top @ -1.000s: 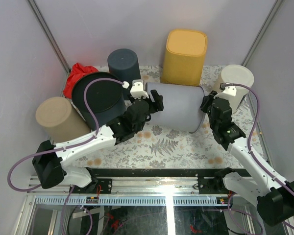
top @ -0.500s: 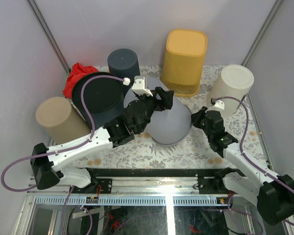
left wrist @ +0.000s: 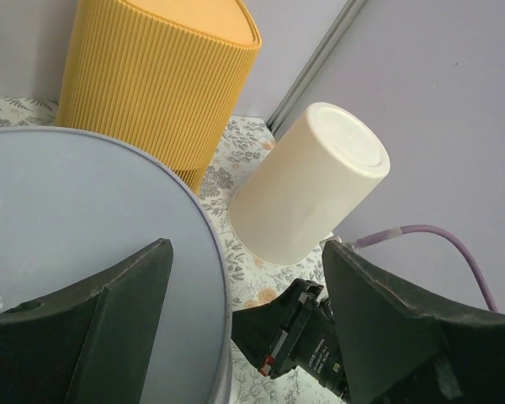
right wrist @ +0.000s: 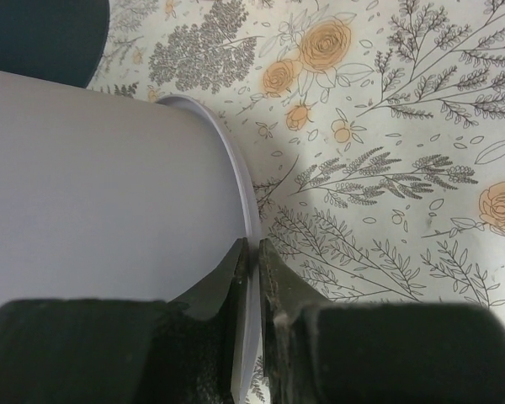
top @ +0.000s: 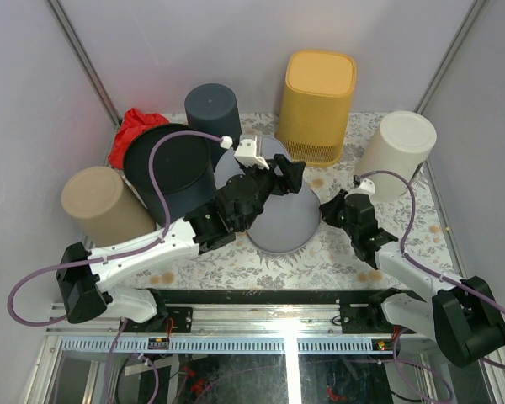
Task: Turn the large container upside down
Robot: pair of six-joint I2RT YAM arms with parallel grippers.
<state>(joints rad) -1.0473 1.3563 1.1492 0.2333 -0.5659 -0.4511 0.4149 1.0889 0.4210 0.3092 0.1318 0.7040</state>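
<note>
Swung up since the earlier shot: grey container, then lying on its side, now tilts base-up mid table, not yet set mouth down. The rim isn't flat all round yet. R arm has pulled in closer to its base too. R pincer is clamped on the container's low rim, thin lip btwn the fingers. L pincer is spread wide over the upturned base, one finger above it, other past the edge, gripping nothing. Yellow ribbed bin just behind, cream tub to the R, black tub to the L.
</note>
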